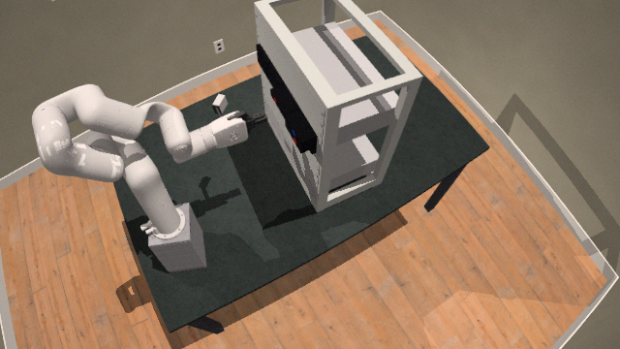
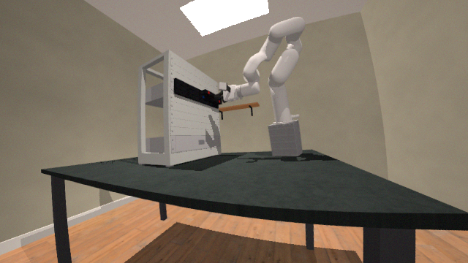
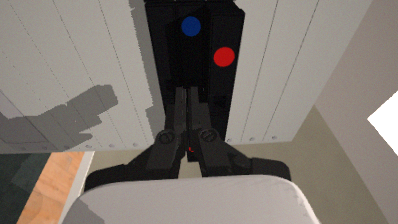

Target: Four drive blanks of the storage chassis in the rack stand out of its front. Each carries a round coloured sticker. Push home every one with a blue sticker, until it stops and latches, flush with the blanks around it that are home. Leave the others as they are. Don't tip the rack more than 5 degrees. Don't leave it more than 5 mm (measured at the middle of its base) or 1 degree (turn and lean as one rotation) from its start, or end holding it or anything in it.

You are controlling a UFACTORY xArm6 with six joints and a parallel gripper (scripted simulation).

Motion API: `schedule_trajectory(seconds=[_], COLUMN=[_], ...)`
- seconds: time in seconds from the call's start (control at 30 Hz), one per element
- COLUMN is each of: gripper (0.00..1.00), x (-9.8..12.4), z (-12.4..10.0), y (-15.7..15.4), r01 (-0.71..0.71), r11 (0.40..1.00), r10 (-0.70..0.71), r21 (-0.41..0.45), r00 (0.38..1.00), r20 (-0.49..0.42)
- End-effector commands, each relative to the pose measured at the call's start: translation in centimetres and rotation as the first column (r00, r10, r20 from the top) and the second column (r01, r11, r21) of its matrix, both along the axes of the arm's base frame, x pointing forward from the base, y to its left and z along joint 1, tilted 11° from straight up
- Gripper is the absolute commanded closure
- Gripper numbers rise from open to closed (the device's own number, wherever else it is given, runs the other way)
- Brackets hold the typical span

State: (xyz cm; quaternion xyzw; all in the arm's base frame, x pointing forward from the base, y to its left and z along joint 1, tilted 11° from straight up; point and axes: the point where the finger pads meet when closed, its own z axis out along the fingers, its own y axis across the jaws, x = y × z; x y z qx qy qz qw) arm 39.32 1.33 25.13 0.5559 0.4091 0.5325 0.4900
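Gripper (image 3: 189, 100) clenched, nothing between the fingers. Its tips sit a little short of the black front of the chassis (image 1: 286, 104), in line with and just below the blank bearing the blue sticker (image 3: 191, 26) in the wrist view. The blank with the red sticker (image 3: 224, 56) lies just beside it. Two round stickers visible at the wrist: one blue, one red. The chassis is a long matte black strip in the upper part of the white box-frame rack (image 1: 339, 99), whose front is ribbed white panels. The rack stands on the dark table (image 1: 252, 271).
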Motion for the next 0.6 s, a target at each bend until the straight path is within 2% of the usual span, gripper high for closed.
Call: schedule_trajectory(seconds=[0.0, 0.37, 0.57], gripper=[1.0, 1.0, 1.0], x=[-1.8, -2.0, -2.2], z=[0.4, 0.4, 0.6], y=[0.2, 0.1, -1.4], r01=[0.003, 0.003, 0.003], r11=[1.0, 1.0, 1.0], r10=[-0.003, -0.003, -0.003], r21=[0.0, 0.0, 0.0], r00=[1.0, 1.0, 1.0], r20=[0.0, 0.0, 0.0])
